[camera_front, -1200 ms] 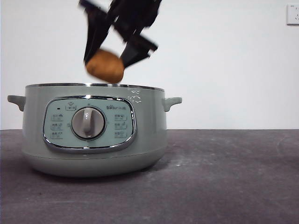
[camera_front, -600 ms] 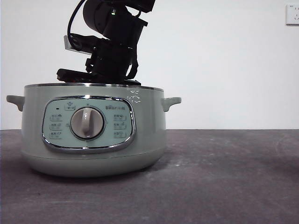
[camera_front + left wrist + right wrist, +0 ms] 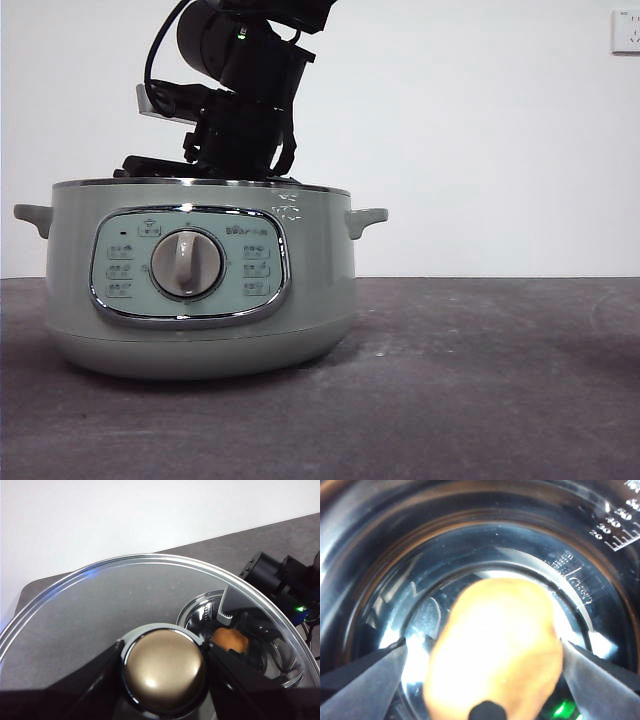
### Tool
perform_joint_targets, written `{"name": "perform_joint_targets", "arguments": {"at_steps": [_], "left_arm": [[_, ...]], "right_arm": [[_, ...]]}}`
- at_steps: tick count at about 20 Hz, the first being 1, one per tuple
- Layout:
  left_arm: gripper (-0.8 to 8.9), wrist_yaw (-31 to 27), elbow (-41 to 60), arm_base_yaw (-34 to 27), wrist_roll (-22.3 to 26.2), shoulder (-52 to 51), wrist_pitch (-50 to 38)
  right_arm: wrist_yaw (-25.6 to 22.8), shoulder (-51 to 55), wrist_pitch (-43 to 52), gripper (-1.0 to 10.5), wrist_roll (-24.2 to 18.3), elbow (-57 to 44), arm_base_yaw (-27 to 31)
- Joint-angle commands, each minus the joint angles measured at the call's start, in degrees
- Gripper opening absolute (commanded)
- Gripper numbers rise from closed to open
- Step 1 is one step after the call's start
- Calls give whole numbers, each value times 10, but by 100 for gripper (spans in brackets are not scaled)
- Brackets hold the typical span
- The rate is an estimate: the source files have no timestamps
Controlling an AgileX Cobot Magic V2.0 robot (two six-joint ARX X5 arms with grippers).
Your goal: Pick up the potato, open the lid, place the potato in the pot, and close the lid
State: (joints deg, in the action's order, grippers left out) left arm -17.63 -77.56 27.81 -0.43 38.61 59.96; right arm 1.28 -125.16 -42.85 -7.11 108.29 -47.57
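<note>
- The potato (image 3: 495, 647) sits low inside the pot (image 3: 200, 300), seen against the shiny steel bowl, between the two jaws of the right claw (image 3: 485, 670).
- Those jaws stand apart, one on each side of the potato; in the right wrist view a gap shows on the left side only, so contact cannot be confirmed.
- The potato's long axis runs roughly away from the wrist camera, across the line between the jaws; the near end is blurred and washed out by glare.
- In the front view the right arm drops from above into the pot's open mouth, its claw hidden below the steel rim; the potato is out of sight there.
- The pot stands on the dark table (image 3: 480, 380), control panel and dial (image 3: 187, 264) facing the front camera, one small handle on each side.
- The lid (image 3: 150, 595) is off the pot, held up by the left claw (image 3: 164, 667), whose jaws are clamped on the knob (image 3: 164, 666).
- Through the lid's glass, the left wrist view shows the pot's interior, the potato and the right arm below.
</note>
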Motion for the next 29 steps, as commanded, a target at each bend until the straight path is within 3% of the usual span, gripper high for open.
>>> {"name": "perform_joint_targets", "arguments": {"at_steps": [1, 7, 11, 15, 20, 29], "left_arm": [[-9, -4, -6, 0, 5, -5, -28], [-9, -3, -6, 0, 5, 32, -77], [-9, 6, -6, 0, 5, 133, -113], [-8, 94, -6, 0, 5, 250, -170], [-9, 150, -6, 0, 2, 365, -236], [-9, 181, -6, 5, -11, 464, -257]], "right_arm": [[-2, 32, -14, 502, 2, -2, 1], [0, 197, -147, 500, 2, -2, 34], [1, 344, -220, 500, 6, -2, 63], [0, 443, -224, 500, 23, -2, 66], [-2, 512, -243, 499, 33, -2, 66], [-4, 546, -271, 499, 41, -2, 66]]}}
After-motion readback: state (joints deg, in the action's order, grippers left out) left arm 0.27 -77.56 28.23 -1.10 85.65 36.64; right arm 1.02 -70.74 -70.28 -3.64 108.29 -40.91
